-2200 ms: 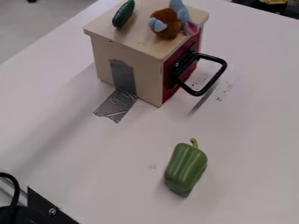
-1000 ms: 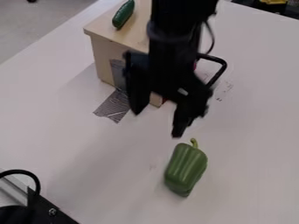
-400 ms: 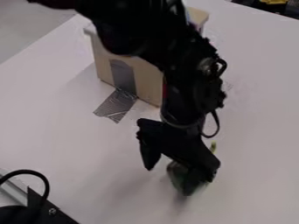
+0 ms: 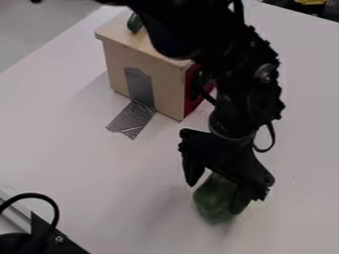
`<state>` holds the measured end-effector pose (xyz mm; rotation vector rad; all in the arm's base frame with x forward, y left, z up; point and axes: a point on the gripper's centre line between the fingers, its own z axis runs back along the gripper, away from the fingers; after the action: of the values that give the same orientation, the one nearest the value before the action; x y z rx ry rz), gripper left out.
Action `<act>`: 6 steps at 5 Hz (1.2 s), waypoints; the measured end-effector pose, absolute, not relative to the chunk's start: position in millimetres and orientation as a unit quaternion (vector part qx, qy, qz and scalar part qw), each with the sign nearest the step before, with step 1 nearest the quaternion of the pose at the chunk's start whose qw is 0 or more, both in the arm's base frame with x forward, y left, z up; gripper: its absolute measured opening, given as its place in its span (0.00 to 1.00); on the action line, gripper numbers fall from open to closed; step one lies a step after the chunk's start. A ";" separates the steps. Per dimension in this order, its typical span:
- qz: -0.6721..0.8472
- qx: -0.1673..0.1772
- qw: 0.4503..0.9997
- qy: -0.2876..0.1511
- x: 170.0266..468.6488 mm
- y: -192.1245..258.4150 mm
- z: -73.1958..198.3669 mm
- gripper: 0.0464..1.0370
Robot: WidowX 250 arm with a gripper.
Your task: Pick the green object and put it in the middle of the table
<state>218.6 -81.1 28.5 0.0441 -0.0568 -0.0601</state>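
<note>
In the camera view, the pincer (image 4: 216,197) has moved rightward since the last frame, its fingers apart on either side of the green pepper (image 4: 211,204), and the dark green cucumber (image 4: 134,23) on the wooden box (image 4: 151,89) shows again. The pepper is smooth, plump and rounded, partly hidden by the pincer. It lies on the surface (image 4: 99,173), blunt end toward the view's bottom edge, its long axis running roughly up the view.
</note>
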 end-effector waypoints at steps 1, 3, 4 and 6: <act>-0.031 0.033 0.999 -0.017 220.9 -74.8 16.4 0.96; -0.030 0.032 0.999 -0.004 225.3 -69.0 4.3 0.82; -0.044 0.048 0.998 -0.006 227.4 -64.6 17.6 0.82; 0.018 0.054 0.996 -0.072 226.5 -0.5 99.8 0.82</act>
<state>226.5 -0.5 99.8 0.1075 -0.1452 0.0352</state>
